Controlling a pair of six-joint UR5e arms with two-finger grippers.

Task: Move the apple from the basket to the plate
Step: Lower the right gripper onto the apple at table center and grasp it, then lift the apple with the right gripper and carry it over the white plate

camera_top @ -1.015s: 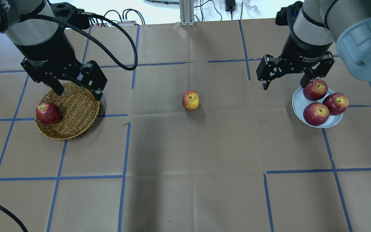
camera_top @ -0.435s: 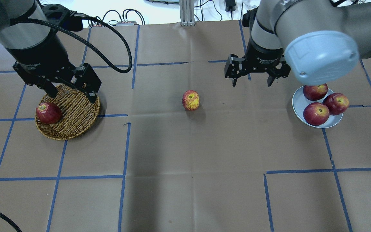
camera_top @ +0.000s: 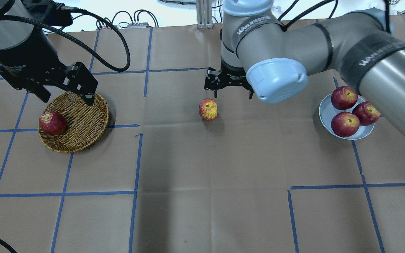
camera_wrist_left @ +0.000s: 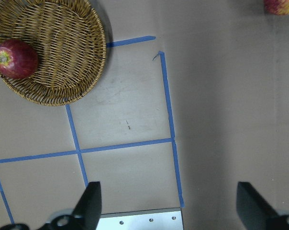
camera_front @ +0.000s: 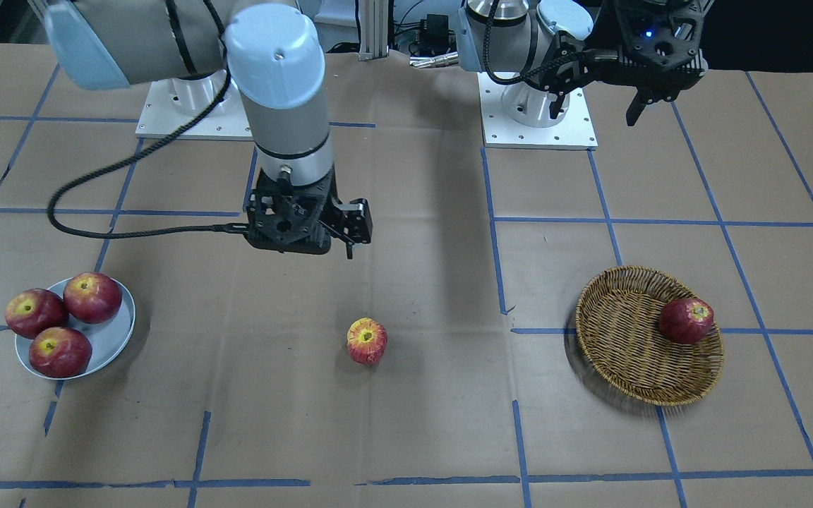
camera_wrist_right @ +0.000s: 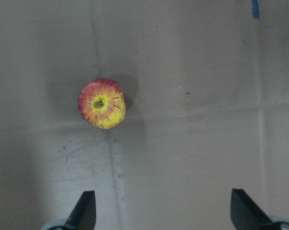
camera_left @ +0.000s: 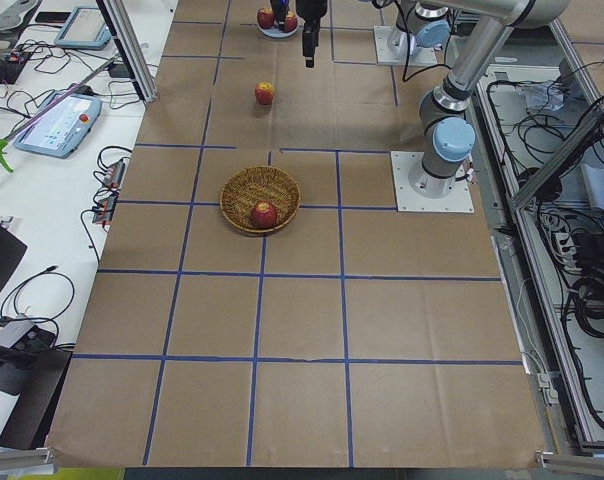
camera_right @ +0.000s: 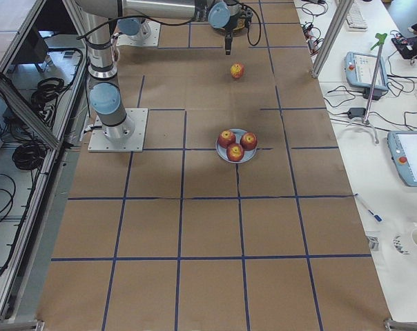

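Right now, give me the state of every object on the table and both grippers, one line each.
Yellow-streaked red apple: upright on the bare table, ungrasped.
Brown woven wicker basket: holds one dark red apple.
Pale blue-grey round plate: holds three dark red apples.
Left gripper: open, empty, high above the table, away from the basket.
Right gripper: open, empty, above the table, short of the streaked apple.
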